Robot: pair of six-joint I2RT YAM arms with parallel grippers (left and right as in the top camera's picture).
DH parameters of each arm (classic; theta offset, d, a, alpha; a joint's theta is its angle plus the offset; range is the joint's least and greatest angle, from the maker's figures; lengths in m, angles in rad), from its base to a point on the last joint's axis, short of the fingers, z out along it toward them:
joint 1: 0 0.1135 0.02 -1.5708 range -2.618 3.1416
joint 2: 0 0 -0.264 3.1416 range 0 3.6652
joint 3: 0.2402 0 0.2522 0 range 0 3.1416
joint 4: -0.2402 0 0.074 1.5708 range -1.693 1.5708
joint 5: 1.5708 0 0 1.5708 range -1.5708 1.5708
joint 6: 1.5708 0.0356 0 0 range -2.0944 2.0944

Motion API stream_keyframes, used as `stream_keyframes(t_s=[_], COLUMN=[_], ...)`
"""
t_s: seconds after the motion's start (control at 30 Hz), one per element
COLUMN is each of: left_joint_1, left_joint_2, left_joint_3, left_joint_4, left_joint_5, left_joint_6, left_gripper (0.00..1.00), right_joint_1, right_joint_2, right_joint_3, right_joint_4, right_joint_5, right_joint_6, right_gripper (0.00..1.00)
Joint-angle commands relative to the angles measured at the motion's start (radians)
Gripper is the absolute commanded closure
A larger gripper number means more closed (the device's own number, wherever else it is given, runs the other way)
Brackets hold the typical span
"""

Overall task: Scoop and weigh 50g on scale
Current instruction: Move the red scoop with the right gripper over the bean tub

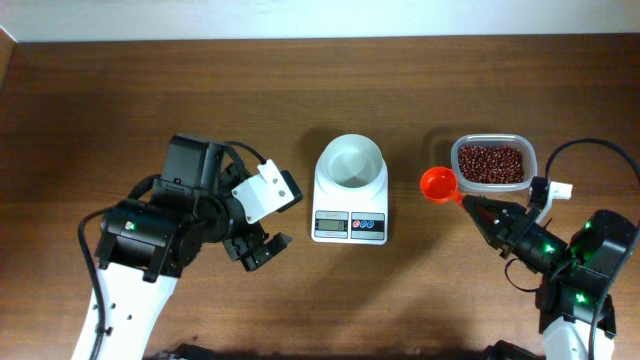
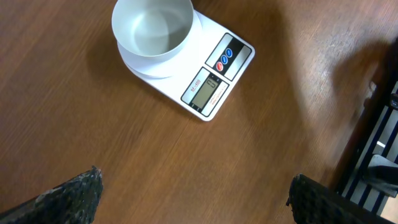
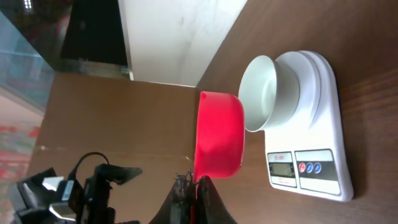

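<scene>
Two roles: right gripper (image 1: 470, 202), shut on the red scoop (image 1: 438, 184), poised it at eight o'clock of the beans (image 1: 490, 163) for dipping; left gripper (image 1: 258, 250) hung wide open, empty, clear of the scale (image 1: 350, 192).

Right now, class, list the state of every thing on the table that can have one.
bowl: empty, on the scale.
tub: open, holds beans.
scoop: empty, held beside the tub.
left gripper: open, empty.
right gripper: shut on the scoop.
</scene>
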Motion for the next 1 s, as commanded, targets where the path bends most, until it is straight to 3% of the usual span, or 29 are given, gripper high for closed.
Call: stream_keyframes(t_s=[0.0, 0.73, 0.97], left_joint_1=[0.006, 0.006, 0.006], left_joint_2=[-0.005, -0.005, -0.005], left_joint_3=[0.016, 0.016, 0.016], left_joint_4=[0.002, 0.002, 0.002], left_joint_5=[0.0, 0.0, 0.0], left_joint_6=[-0.005, -0.005, -0.005], left_gripper=[0.01, 0.01, 0.01], right_joint_1=[-0.005, 0.005, 0.016], right_joint_2=[0.001, 0.01, 0.009], right_joint_3=[0.011, 0.011, 0.057], right_joint_4=[0.007, 0.014, 0.061], right_joint_5=[-0.014, 0.062, 0.12], right_joint_6=[-0.093, -0.415, -0.449], right_gripper=[0.96, 0.96, 0.96])
